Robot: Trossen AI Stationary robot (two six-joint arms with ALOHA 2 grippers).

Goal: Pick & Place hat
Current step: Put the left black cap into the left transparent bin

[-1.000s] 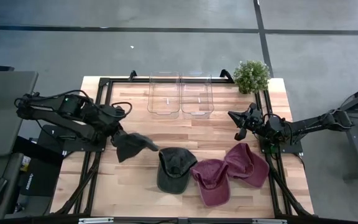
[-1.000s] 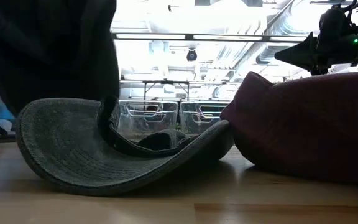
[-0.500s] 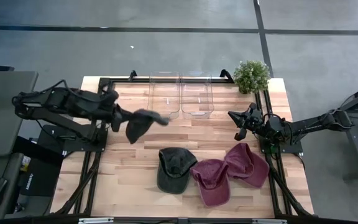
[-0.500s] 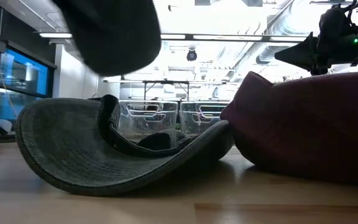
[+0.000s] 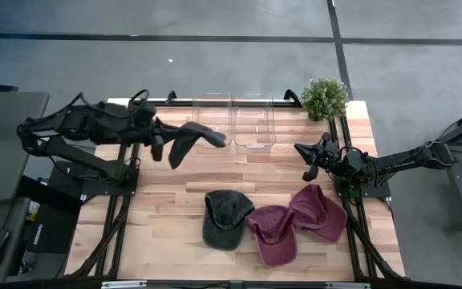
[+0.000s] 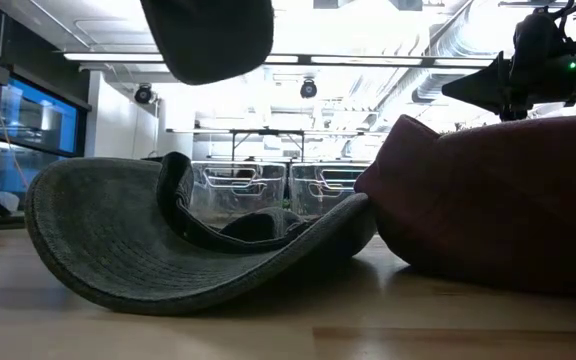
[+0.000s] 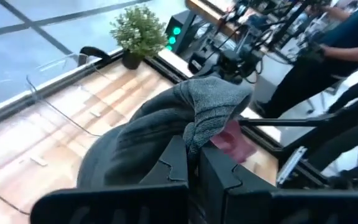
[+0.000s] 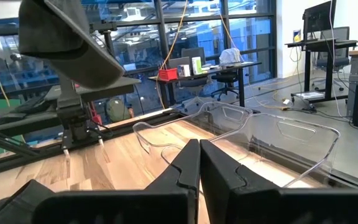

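Left gripper pinched tight on grey cap, held in air above table near far left bin. Right gripper fingers pressed together, empty, near right edge. Second grey cap and two maroon caps lie near front edge. Plant at far right corner. No legible writing.

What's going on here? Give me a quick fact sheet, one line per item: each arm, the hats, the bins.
Left gripper: jaws shut on grey hat, held in the air beside the left clear bin
Right gripper: jaws shut, holding nothing, waiting at the table's right side
Hats on table: dark green cap, two maroon caps
Right clear bin: no hat inside
Potted plant: far right corner
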